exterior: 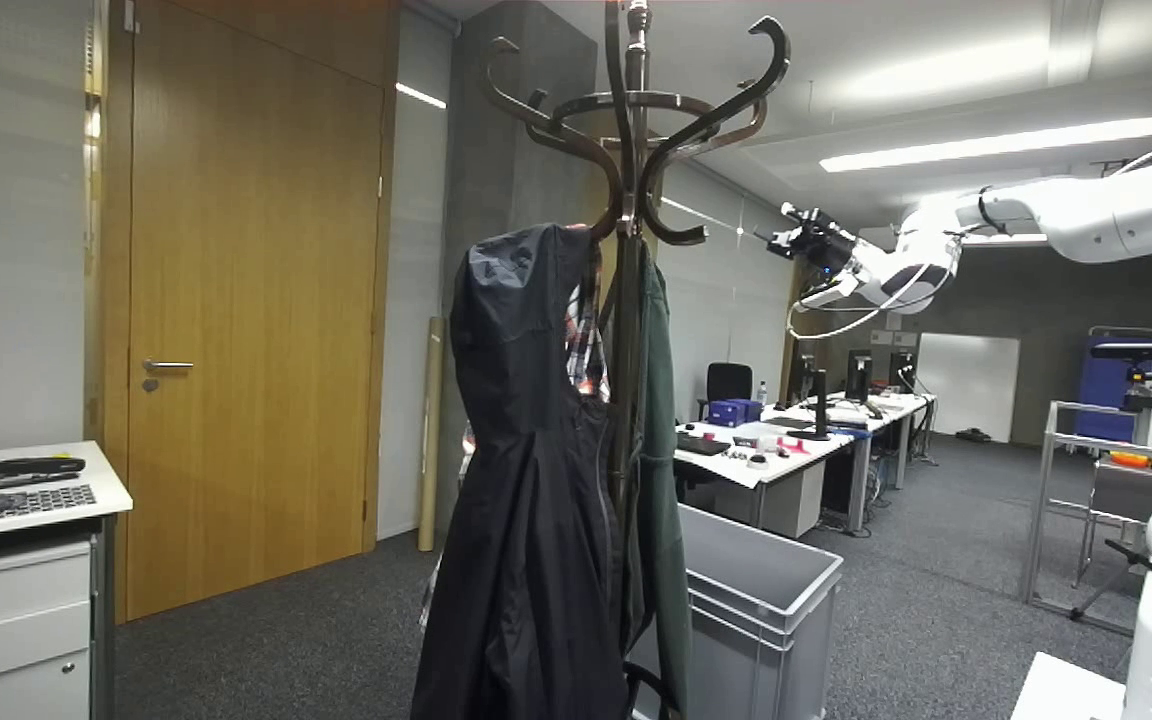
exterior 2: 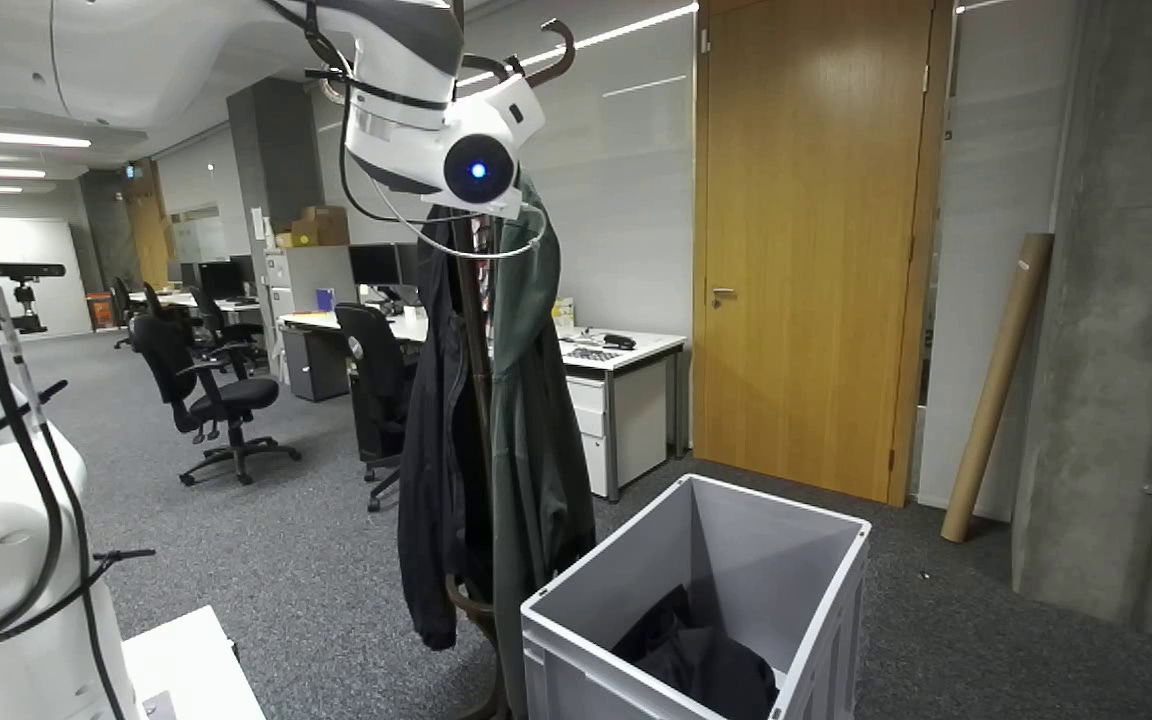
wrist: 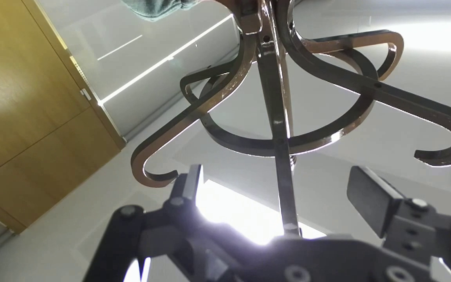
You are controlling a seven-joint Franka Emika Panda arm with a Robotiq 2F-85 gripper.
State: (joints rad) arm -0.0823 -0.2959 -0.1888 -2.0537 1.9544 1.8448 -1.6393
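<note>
Exterior view: cloth (exterior 2: 704,660) in crate (exterior 2: 771,555) beside coatrack (exterior 2: 477,350)

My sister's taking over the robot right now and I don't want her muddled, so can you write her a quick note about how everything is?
Gripper: open, holding nothing, facing the rack.
Where: black jacket, plaid cloth and green garment hang on the rack; dark cloth lies in the bin.
Done: arm raised, jaws apart.
Left: nothing gripped yet.
</note>
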